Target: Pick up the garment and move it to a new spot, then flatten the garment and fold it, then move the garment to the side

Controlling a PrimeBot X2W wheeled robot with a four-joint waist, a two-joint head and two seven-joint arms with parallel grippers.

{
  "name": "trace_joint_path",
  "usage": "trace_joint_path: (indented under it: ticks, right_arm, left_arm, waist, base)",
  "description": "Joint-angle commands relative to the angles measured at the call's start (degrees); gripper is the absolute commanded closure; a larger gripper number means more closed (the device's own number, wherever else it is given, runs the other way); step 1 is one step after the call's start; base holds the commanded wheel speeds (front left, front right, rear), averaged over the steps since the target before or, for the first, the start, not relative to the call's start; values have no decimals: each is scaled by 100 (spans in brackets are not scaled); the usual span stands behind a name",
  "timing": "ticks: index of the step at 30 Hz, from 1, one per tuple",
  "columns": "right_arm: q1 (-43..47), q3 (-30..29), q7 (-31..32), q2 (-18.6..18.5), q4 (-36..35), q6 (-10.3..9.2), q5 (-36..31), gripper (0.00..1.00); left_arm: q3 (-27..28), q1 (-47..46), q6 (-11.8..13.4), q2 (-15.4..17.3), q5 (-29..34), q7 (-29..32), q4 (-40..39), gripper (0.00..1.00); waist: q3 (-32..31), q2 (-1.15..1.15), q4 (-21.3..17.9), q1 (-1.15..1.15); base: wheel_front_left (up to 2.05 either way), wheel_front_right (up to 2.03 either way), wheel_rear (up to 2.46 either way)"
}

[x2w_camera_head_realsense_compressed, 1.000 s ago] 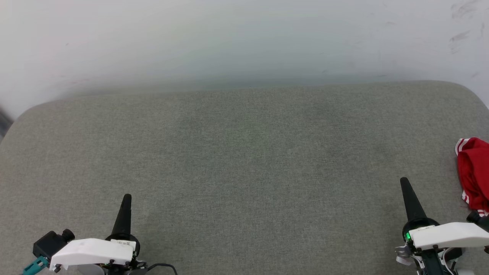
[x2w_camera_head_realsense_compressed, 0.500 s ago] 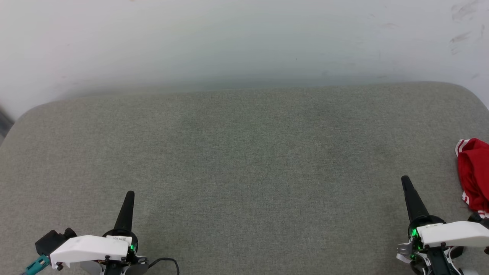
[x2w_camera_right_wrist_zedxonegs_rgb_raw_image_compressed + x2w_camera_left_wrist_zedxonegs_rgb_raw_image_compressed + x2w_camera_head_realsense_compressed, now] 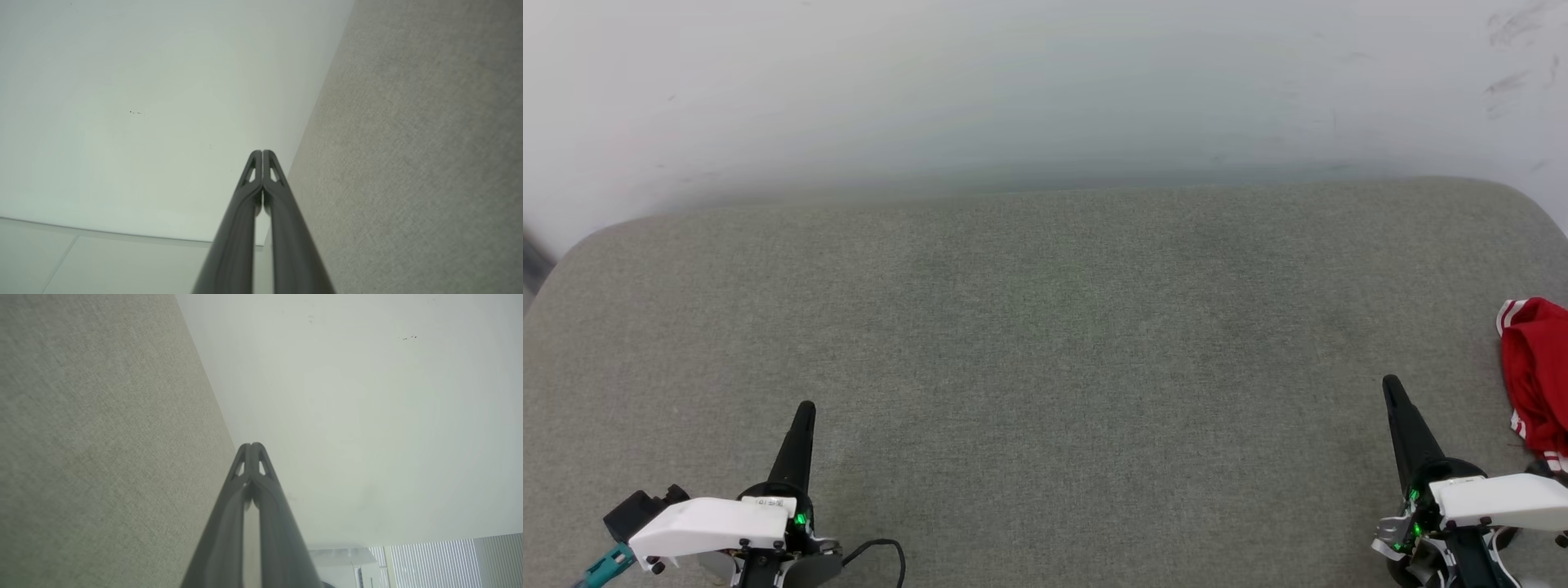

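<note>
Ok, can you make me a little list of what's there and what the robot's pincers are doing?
shirt: red with white stripes, bunched up at the right edge of the grey pad, partly out of picture
left pincer: shut, holding nothing, lower left
right pincer: shut, holding nothing, lower right, its fingers apart from the shirt
behind: pale wall

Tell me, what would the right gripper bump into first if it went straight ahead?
Probably the white wall: the right gripper points across bare cushion toward it. The red shirt lies off to its side.
</note>
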Motion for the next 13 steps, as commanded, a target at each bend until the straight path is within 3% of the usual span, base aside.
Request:
trace_joint_path:
  ticks: [1,13]
  right_arm:
    - [-132,-12,21,-26,-2,-1,94,100]
    - [-127,-70,173,-17,22,-1,622,100]
  left_arm:
    - [4,-115,-14,15,-88,33,-4,100]
    - [3,-178,-16,15,-612,172,74,100]
  waist:
    - [-1,0,1,0]
    - [-18,0,9,0]
  base:
    - [0,0,0]
    - [0,0,0]
